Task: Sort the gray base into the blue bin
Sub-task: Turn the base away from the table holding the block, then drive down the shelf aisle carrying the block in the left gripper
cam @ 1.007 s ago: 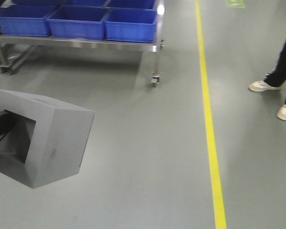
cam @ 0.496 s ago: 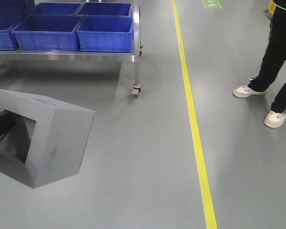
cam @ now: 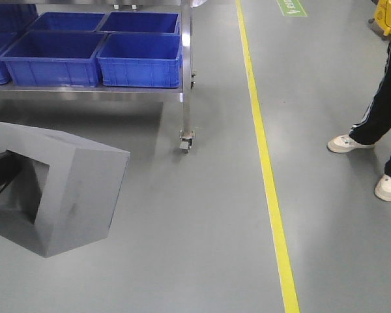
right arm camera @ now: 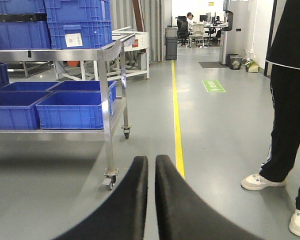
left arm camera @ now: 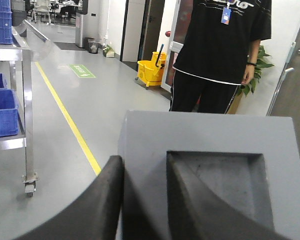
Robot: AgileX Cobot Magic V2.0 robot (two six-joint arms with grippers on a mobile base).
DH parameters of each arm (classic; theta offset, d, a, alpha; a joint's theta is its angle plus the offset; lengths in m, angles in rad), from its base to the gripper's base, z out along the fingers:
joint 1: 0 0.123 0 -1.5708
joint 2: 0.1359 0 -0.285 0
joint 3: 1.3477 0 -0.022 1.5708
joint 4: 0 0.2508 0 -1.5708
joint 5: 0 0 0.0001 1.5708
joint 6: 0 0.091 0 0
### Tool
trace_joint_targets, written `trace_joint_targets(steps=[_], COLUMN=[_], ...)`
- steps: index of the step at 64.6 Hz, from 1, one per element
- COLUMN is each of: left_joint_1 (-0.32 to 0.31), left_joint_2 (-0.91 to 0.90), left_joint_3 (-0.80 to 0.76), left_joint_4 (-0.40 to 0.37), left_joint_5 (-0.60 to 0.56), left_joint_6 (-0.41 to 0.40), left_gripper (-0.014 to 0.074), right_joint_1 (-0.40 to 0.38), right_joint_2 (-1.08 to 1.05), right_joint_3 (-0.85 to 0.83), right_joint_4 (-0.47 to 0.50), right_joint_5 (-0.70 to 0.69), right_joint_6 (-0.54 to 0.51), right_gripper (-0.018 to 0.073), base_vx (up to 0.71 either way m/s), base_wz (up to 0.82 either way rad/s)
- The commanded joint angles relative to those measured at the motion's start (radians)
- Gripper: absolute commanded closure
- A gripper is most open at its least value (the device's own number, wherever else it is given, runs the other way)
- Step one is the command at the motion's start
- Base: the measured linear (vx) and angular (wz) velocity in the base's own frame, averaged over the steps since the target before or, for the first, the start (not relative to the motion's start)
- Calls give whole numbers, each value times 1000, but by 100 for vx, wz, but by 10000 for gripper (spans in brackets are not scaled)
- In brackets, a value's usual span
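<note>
Transport step, by the look of it: gray base (cam: pixel 72 189) carried off the floor, in front of the steel cart (cam: pixel 187 85) and short of it. Recess wall pinched by left gripper (left arm camera: pixel 142 165), one finger inside, one outside. Right gripper (right arm camera: pixel 151 161) pressed together, empty. Blue bin (cam: pixel 140 70) on the cart's lower shelf. Next, probably: approach the cart, clear the bin's rim, release.

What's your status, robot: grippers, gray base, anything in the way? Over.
Left gripper shut on gray base. Right gripper shut, empty. Blue bin ahead on cart shelf. Person right of yellow line, off path.
</note>
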Motion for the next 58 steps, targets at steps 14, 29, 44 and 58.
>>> trace_joint_targets(steps=[14, 29, 44, 58], left_joint_1=[-6, -6, -6, -6], left_joint_2=[-1, -1, -1, -1], left_joint_3=[-31, -31, -31, -31], left_joint_4=[-3, -3, -3, -3], left_joint_5=[-105, -105, -105, -105], left_joint_6=[-4, -4, -4, -4], left_gripper=[557, 557, 557, 557], right_joint_1=[-4, -4, -4, -4], right_joint_2=[-8, -8, -8, -8], right_joint_3=[1, 1, 1, 1], right_joint_4=[-6, -6, -6, -6], right_joint_5=[-74, -74, -74, -74], right_joint_6=[-7, -7, -7, -7], right_gripper=[564, 564, 564, 564], base_vx=[42, 39, 32, 28], base_wz=[2, 20, 58, 84])
